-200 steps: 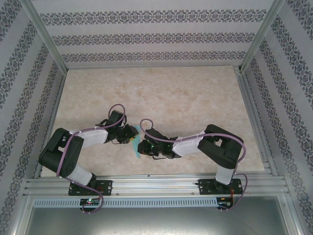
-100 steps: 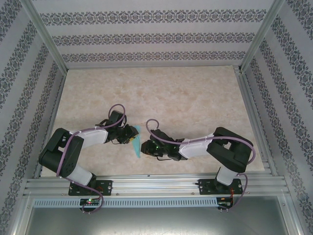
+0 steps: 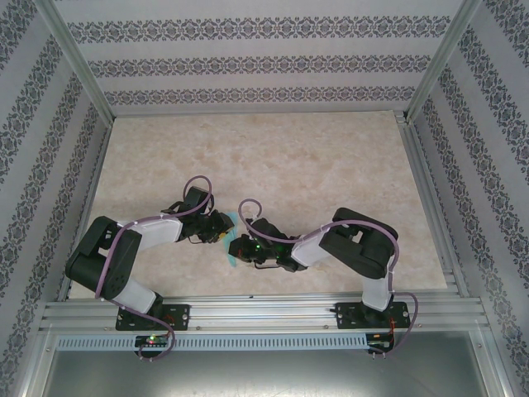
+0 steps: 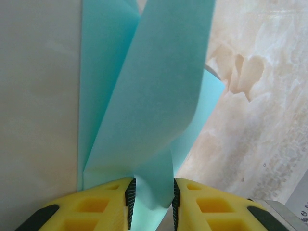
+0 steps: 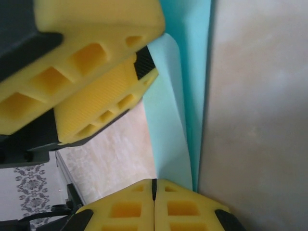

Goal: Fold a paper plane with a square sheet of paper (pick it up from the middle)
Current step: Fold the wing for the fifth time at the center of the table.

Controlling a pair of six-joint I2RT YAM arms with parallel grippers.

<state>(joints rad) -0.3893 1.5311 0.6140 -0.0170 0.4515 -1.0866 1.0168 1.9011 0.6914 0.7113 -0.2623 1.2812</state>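
Note:
The turquoise square sheet of paper (image 3: pixel 234 240) is folded into long narrow layers and stands between the two grippers near the table's front. In the left wrist view the sheet of paper (image 4: pixel 144 106) rises from my left gripper (image 4: pixel 151 202), which is part open around its lower end. My left gripper (image 3: pixel 221 231) reaches it from the left. My right gripper (image 5: pixel 154 185) is shut with nothing between its fingers, just right of the paper's (image 5: pixel 166 120) edge. The left gripper's yellow fingers (image 5: pixel 96 62) hang above it. My right gripper (image 3: pixel 241 251) sits close at the paper's right side.
The beige marbled table (image 3: pixel 289 157) stretches free behind both arms. Patterned walls and metal frame posts (image 3: pixel 78 66) close in the back and sides. A metal rail (image 3: pixel 264 310) runs along the near edge by the arm bases.
The right arm swung its elbow out to the right and came back left. Its jaws parted a little and closed again. The left arm and the paper barely moved.

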